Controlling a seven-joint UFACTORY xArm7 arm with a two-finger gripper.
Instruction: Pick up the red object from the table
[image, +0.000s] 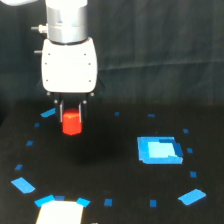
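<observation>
The gripper (71, 111) is clamped around the red object (72, 123), which hangs between its fingers at the exterior view's left — apparently clear of the black worktop (115, 165), well apart from the blue square patch (159, 150). The pick looks essentially done — only lifting higher remains.

We see a silver-grey cylindrical wrist section, a small stub protruding at its 9 o'clock side. Below it sits a white, rounded housing. At 6 o'clock, the end effector (71, 111) shows thin dark fingers (62, 111).
</observation>
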